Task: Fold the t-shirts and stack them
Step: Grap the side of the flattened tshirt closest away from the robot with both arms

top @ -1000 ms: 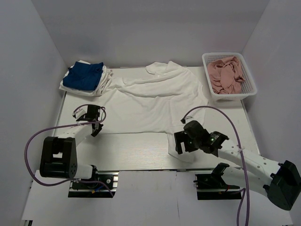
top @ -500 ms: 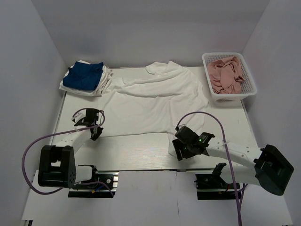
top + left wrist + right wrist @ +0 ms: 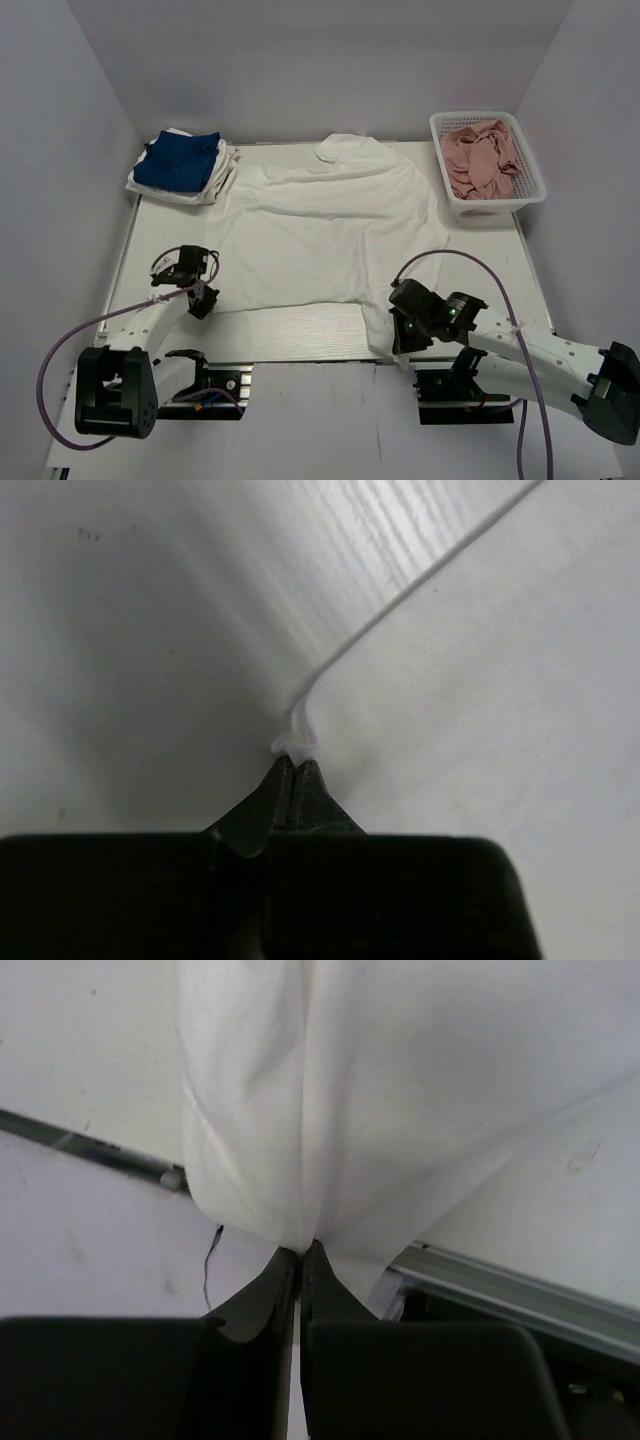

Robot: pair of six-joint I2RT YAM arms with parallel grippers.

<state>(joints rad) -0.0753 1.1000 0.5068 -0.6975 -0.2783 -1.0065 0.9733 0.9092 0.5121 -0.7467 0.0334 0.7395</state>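
A large white t-shirt [image 3: 330,225] lies spread across the middle of the table, its near hem reaching the front edge on the right. My left gripper [image 3: 202,297] is shut on that shirt's near-left corner [image 3: 296,742]. My right gripper [image 3: 400,338] is shut on a bunched fold of the same white cloth [image 3: 300,1140] at the table's front edge. At the back left a royal-blue t-shirt [image 3: 180,160] lies folded on top of another white t-shirt [image 3: 218,178].
A white basket [image 3: 532,190] at the back right holds crumpled pink cloth [image 3: 482,158]. White walls close in the table on three sides. A metal rail [image 3: 500,1280] runs along the front edge under the right gripper.
The right gripper went from open to shut on the shirt's near-right part and drew back to the front edge. The left gripper pulled its corner nearer. The shirt now lies flatter and lower.
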